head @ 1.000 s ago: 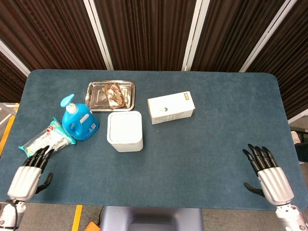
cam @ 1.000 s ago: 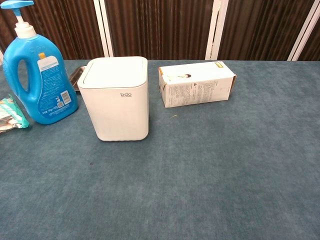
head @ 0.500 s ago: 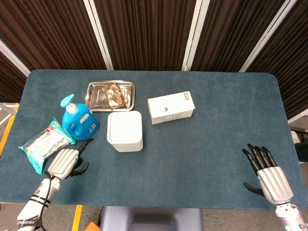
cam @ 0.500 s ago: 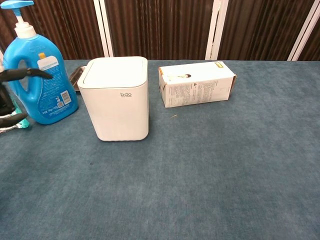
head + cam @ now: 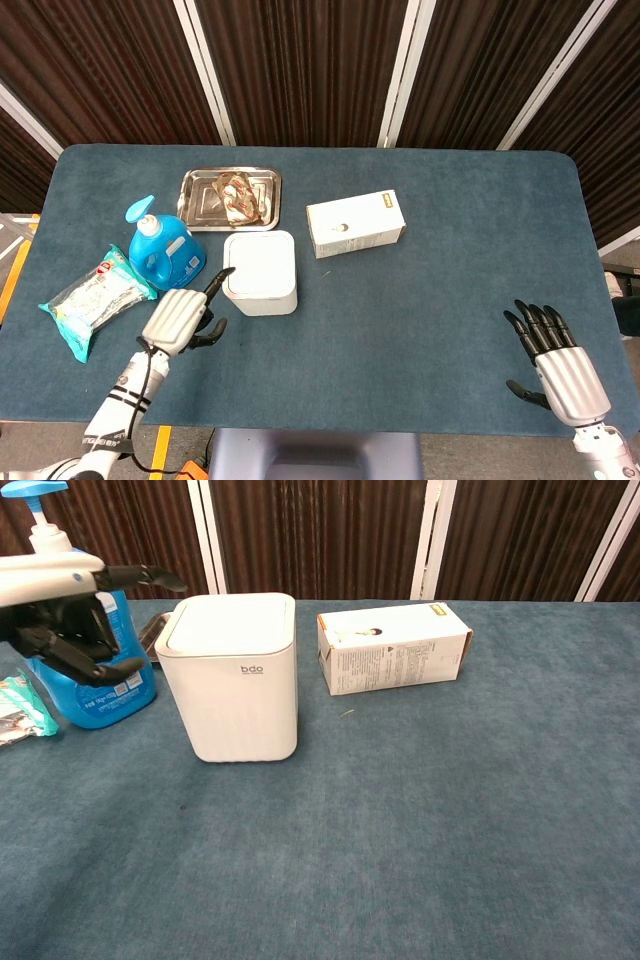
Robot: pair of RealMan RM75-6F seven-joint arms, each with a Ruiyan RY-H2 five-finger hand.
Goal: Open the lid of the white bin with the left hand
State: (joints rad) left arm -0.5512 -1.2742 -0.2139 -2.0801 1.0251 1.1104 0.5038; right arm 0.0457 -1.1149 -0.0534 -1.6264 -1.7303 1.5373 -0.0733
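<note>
The white bin (image 5: 260,272) stands near the table's middle-left, its lid (image 5: 228,623) flat and closed. The left hand (image 5: 182,318) has swung in from the near-left table edge within the last second and now hovers just beside the bin's left side, most fingers curled and holding nothing, 1 fingertip close to the lid's edge. Contact looks imminent, though opening is not begun. Behind it stands the blue bottle (image 5: 166,251). The right hand (image 5: 558,370) rests open, well apart.
</note>
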